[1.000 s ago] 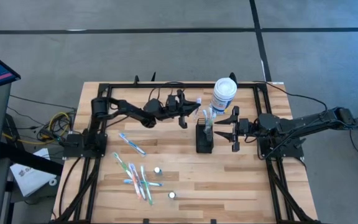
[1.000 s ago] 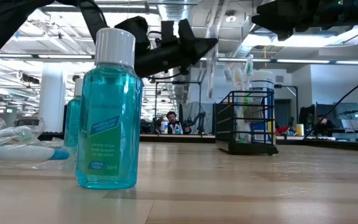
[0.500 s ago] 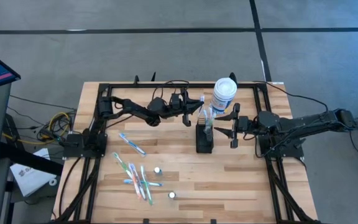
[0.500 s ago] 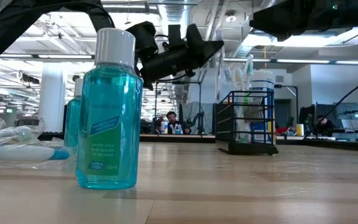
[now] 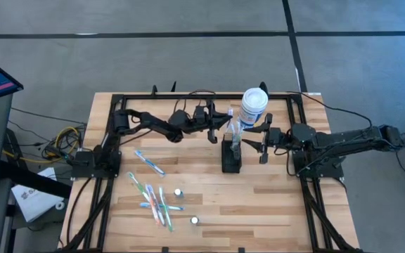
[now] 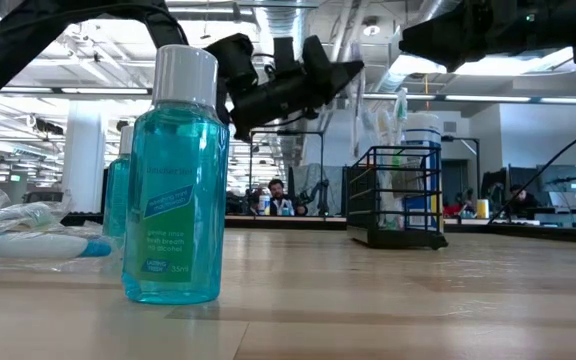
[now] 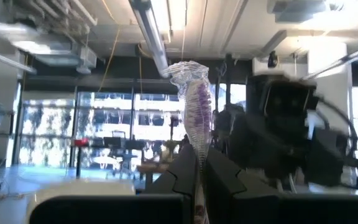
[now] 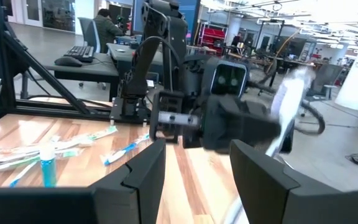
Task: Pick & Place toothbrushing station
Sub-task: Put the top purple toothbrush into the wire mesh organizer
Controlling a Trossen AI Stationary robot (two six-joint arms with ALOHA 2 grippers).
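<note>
the toothbrushing station (image 5: 231, 156) stands upright mid-counter (image 5: 273, 204), just in front of the white canister (image 5: 253, 105). the left end effector (image 5: 220, 128) hovers above the caddy's far end, pinched tight on a wrapped toothbrush (image 7: 195, 118). the right end effector (image 5: 252, 140) hangs beside the caddy's right side, fingers spread wide, holding nothing. loose toothbrushes (image 5: 153, 197) lie mostly bunched together at the near left.

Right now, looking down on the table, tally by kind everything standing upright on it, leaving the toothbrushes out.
Mouthwash bottles: 2
White canister: 1
Black caddy: 1
Total: 4
</note>
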